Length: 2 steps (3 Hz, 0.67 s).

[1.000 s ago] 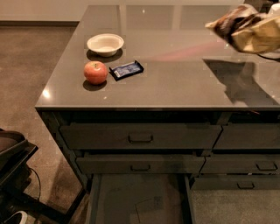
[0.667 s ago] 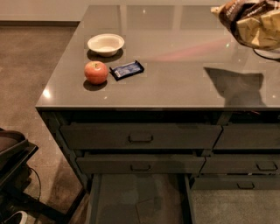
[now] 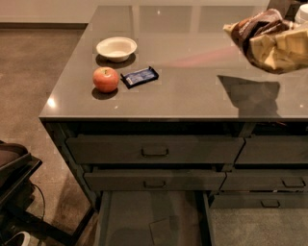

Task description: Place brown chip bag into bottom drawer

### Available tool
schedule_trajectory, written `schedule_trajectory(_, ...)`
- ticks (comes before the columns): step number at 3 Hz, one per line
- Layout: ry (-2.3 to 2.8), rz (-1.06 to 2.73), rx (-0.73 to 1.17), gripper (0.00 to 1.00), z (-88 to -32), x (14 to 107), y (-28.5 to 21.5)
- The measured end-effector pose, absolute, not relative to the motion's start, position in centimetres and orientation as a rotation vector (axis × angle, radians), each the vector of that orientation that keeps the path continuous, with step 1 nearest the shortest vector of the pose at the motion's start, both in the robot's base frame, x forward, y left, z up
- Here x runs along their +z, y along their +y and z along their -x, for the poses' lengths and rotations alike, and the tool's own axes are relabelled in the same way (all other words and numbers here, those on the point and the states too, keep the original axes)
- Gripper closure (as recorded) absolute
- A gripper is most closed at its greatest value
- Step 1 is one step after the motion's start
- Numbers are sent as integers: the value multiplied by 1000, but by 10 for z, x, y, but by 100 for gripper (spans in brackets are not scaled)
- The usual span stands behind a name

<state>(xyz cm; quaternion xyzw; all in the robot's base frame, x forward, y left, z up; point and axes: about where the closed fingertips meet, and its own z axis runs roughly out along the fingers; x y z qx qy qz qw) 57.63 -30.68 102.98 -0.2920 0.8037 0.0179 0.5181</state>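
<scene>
The brown chip bag (image 3: 272,41) hangs in the air above the right side of the countertop and casts a shadow (image 3: 250,96) on it. My gripper (image 3: 285,8) is hidden behind the bag; it holds the bag by its top. The bottom drawer (image 3: 144,216) is pulled open at the lower middle, with a tan square patch (image 3: 161,231) on its grey floor. The bag is far above the drawer and to its right.
On the left of the grey countertop (image 3: 192,77) lie a white bowl (image 3: 116,48), a red apple (image 3: 106,79) and a small blue snack-bar wrapper (image 3: 139,77). Shut drawer fronts with loop handles (image 3: 155,152) are above the open drawer. Dark robot base parts (image 3: 14,182) stand at lower left.
The chip bag rose and shifted right, then came back down and a little left. Its shadow on the counter drifted slightly left. The other objects have not moved.
</scene>
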Motion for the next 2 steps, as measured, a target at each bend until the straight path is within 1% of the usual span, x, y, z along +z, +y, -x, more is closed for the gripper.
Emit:
schedule_trajectory(1,1973,615,223,100,-556,1007,-281)
schedule_trajectory(2,2086,517,445,100,-521,959,-248)
